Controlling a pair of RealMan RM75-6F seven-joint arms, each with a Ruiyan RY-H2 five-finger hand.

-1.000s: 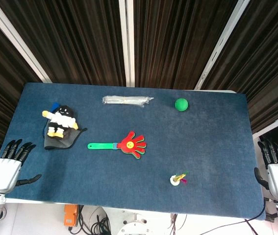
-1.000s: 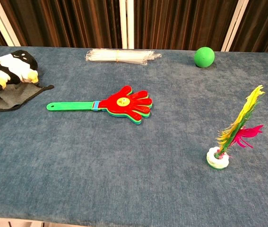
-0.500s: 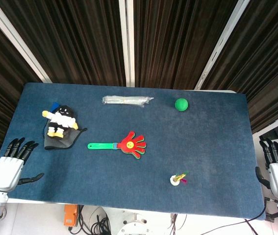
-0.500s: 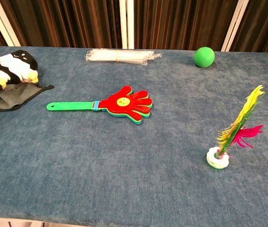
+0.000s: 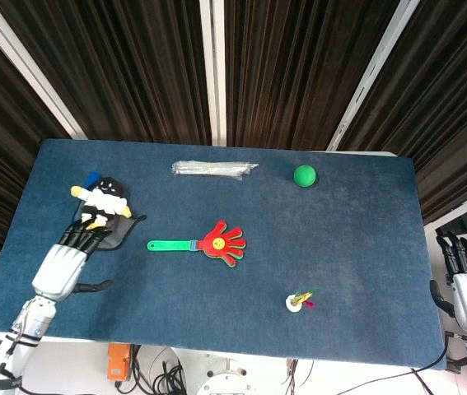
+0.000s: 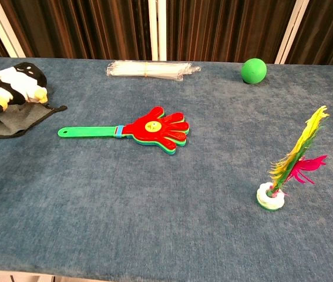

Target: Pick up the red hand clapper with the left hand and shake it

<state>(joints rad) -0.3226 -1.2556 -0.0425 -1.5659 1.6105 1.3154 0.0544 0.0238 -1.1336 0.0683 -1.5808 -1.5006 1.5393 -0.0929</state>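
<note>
The red hand clapper (image 5: pixel 221 242) (image 6: pixel 155 128) lies flat near the middle of the blue table, its green handle (image 5: pixel 170 245) (image 6: pixel 88 131) pointing left. My left hand (image 5: pixel 63 265) hovers over the table's front left part, fingers spread and empty, a short way left of the handle's end. Its fingertips reach toward the dark cloth under the plush toy. Off the table's right edge my right hand (image 5: pixel 466 288) stays open. Neither hand shows in the chest view.
A plush penguin toy (image 5: pixel 101 202) (image 6: pixel 10 86) lies on a dark cloth (image 5: pixel 105 234) at the left. A clear plastic bundle (image 5: pixel 213 169) (image 6: pixel 150 70) and a green ball (image 5: pixel 304 175) (image 6: pixel 254 70) sit at the back. A feather shuttlecock (image 5: pixel 301 302) (image 6: pixel 286 165) stands front right.
My left hand has moved from the table's front left corner rightward and inward over the table, toward the clapper's handle. The right hand and all objects have stayed put.
</note>
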